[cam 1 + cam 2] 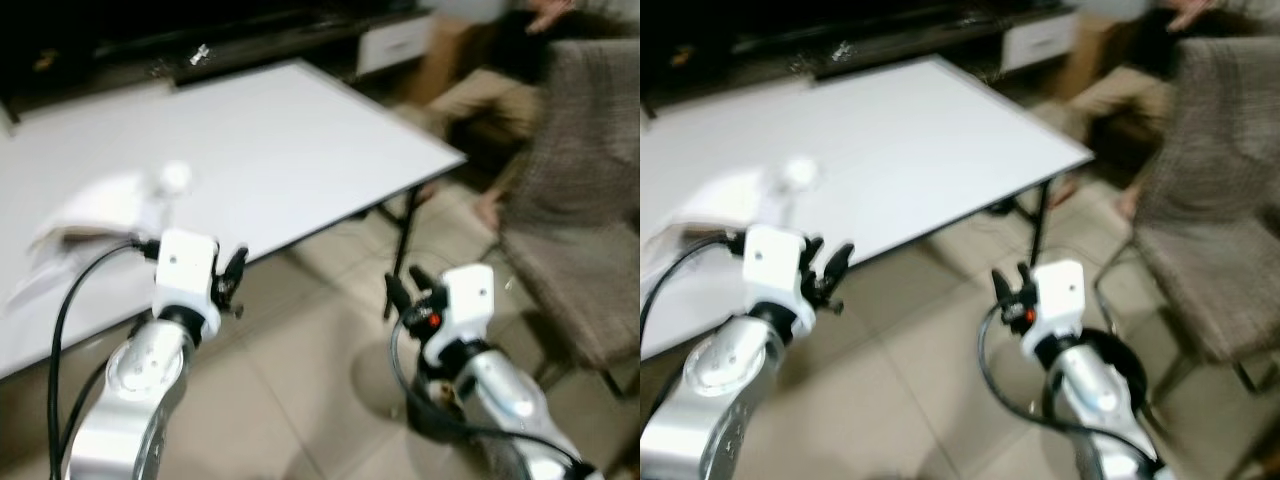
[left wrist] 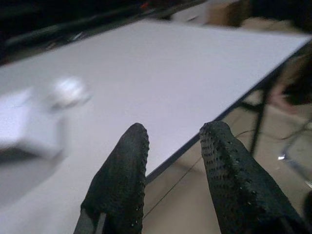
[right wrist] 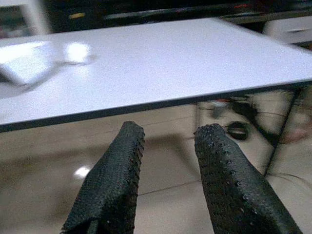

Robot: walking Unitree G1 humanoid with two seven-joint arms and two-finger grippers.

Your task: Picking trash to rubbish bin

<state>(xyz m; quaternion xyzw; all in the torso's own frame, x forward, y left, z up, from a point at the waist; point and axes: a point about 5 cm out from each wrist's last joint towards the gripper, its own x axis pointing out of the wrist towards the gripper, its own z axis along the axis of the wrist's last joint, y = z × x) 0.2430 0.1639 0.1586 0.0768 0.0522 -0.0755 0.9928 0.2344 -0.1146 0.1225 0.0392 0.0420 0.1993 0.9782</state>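
Both grippers, left (image 1: 236, 272) and right (image 1: 408, 292), were parted, empty; blurred trash (image 1: 105, 215) risked a mistimed grasp on the table (image 1: 300, 140).

Your two head cameras look forward and down from above both arms, taking in the wide white rectangular bench (image 1: 300, 150) and the beige tiled floor (image 1: 310, 370) near you; they share almost the same scene. Your left wrist camera looks along the left hand (image 2: 173, 146) across the bench top from close by. Your right wrist camera looks along the right hand (image 3: 168, 141) from lower, at the bench's near edge.
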